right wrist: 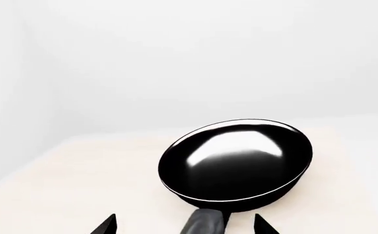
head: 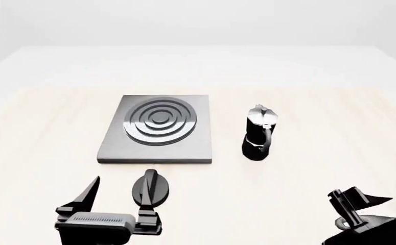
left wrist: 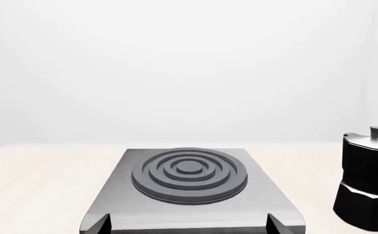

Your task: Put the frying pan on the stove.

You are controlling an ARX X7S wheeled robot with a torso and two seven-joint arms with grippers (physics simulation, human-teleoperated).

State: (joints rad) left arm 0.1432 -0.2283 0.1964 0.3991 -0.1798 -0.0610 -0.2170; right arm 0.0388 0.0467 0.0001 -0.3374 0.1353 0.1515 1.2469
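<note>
glossy black frying pan (right wrist: 235, 165), mirror-bright inside.

- A moka pot (head: 258, 133), black below with a silvery lid and a small knob on top, stands upright on the table (head: 307, 92). Its handle faces the near edge of the table.
- A small black knob (head: 150, 187) with a raised ridge across it lies flat on the table, well to the near left of the moka pot.
- The table is pale, light-wood coloured; its far part looks whiter, though washed-out light may account for that.
- Behind the table is a plain white wall (head: 198, 20).
</note>
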